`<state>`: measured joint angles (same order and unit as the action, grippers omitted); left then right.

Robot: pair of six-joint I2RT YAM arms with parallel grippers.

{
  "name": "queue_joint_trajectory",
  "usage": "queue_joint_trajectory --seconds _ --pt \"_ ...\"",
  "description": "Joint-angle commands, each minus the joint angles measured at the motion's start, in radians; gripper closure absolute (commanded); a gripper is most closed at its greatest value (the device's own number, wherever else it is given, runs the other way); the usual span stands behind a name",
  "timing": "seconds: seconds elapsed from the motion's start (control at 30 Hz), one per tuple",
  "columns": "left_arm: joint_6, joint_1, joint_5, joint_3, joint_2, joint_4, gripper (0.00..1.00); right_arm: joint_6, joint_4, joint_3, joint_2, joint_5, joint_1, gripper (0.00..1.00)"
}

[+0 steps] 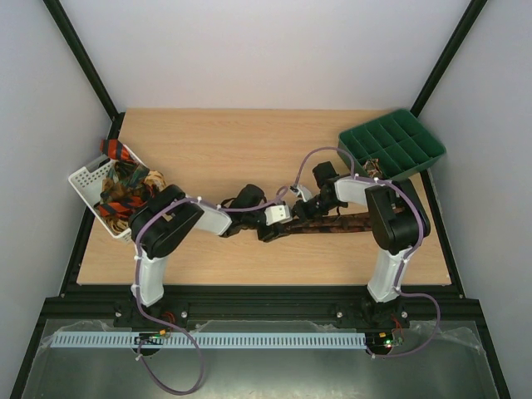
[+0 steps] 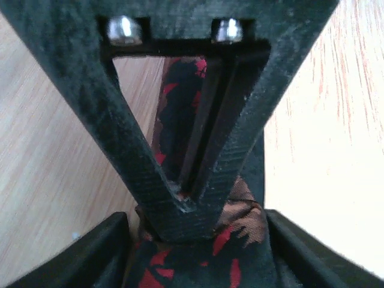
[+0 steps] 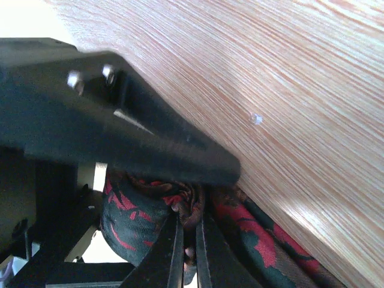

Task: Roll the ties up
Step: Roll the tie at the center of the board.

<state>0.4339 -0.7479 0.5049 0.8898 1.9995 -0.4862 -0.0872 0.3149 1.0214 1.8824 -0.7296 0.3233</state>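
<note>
The dark brown tie with red specks [image 1: 341,223] lies across the middle of the table, running right under my right arm. My left gripper [image 1: 268,226] is at its left end. In the left wrist view its fingers meet in a V [image 2: 187,201], shut on the tie [image 2: 240,234]. My right gripper [image 1: 299,208] sits just beside it, to the right and behind. In the right wrist view it [image 3: 201,195] is shut on a bunched, partly rolled fold of the tie [image 3: 132,222]. Other ties [image 1: 125,187], orange-and-black and tan, are piled in the basket.
A white slotted basket [image 1: 83,179] stands at the table's left edge. A green compartment tray [image 1: 391,145] stands at the back right corner. Bare wood table [image 1: 216,150] lies behind the grippers. The two grippers are very close together.
</note>
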Motion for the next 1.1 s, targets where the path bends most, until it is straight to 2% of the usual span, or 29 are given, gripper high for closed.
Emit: queue_joint_trajectory --seconds 0.0,0.1,0.2,0.23,0.27,0.33,0.37,0.4,0.6,0.87,0.97,1.07 --pt "0.062 0.012 -0.047 -0.037 0.022 0.119 0.47 -0.016 0.029 -0.027 0.031 0.205 -0.005 0.99" --pt "0.088 0.032 -0.034 -0.081 -0.019 0.134 0.65 0.001 0.025 -0.013 0.047 0.205 -0.004 0.99" --pt "0.101 0.043 -0.024 -0.111 -0.05 0.143 0.69 -0.01 0.026 -0.014 0.059 0.227 -0.004 0.99" --pt "0.106 0.042 -0.022 -0.117 -0.057 0.143 0.68 -0.01 0.021 -0.021 0.06 0.227 -0.003 0.99" --pt "0.104 0.042 -0.022 -0.117 -0.063 0.142 0.63 -0.004 0.015 -0.024 0.061 0.223 -0.001 0.99" --pt "0.071 0.045 -0.019 -0.119 -0.077 0.127 0.31 0.014 0.001 -0.028 0.066 0.213 0.008 0.99" --pt "0.055 0.05 -0.009 -0.128 -0.098 0.112 0.23 0.024 -0.006 -0.027 0.071 0.205 0.015 0.99" --pt "0.04 0.057 0.006 -0.145 -0.118 0.089 0.21 0.033 -0.013 -0.026 0.075 0.2 0.02 0.99" --pt "-0.002 0.077 0.088 -0.221 -0.178 0.001 0.21 0.019 -0.025 -0.033 0.109 0.264 0.028 0.99" --pt "-0.211 0.077 0.101 -0.19 -0.087 -0.212 0.2 -0.011 -0.009 -0.036 0.111 0.284 0.027 0.99" --pt "-0.194 0.074 0.122 -0.174 -0.04 -0.257 0.21 -0.024 -0.002 -0.026 0.116 0.264 0.03 0.99" --pt "-0.123 0.065 0.136 -0.156 -0.008 -0.251 0.3 -0.032 0.012 0.001 0.134 0.255 0.038 0.99"
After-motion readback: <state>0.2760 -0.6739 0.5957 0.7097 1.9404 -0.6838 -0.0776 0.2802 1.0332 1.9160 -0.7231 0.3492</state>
